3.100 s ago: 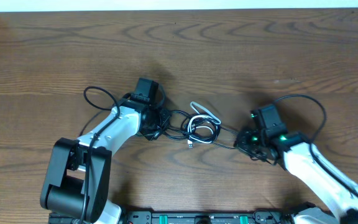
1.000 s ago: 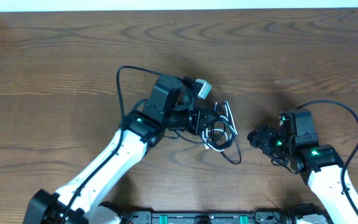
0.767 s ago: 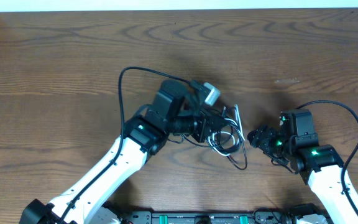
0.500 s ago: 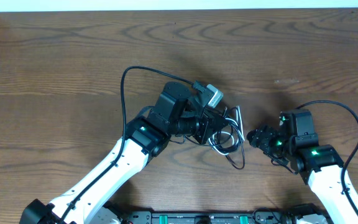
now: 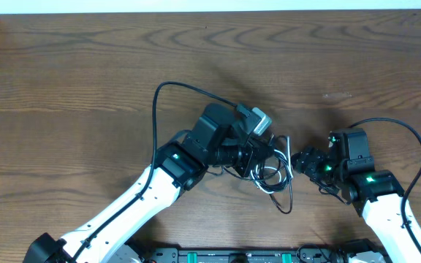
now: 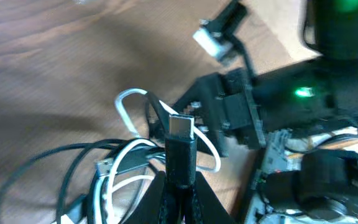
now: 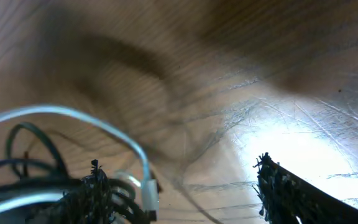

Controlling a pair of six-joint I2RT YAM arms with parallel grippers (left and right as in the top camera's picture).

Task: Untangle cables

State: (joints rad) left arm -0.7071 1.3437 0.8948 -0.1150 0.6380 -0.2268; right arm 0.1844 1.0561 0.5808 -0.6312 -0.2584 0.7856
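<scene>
Two-fingered, the left gripper (image 6: 179,198) pinches a black plug (image 6: 180,134) with the tangled cables (image 5: 272,175) trailing under it onto the table (image 5: 64,73), while the right gripper (image 5: 307,161) sits just beside them, spread and empty, best closing on one loose loop and drawing away slowly.

L arm (image 5: 141,193): white shells, blk joints, green LED (image 5: 175,155) lit, grey cam block (image 5: 258,119) at the wrist, thick blk wire (image 5: 156,109) looping off it. R arm (image 5: 386,208): same white/blk, two green LEDs (image 5: 370,179), its own blk wire (image 5: 404,126) loop. R fingers (image 7: 284,190): blk, rough, fuzzy-edged pads.
</scene>
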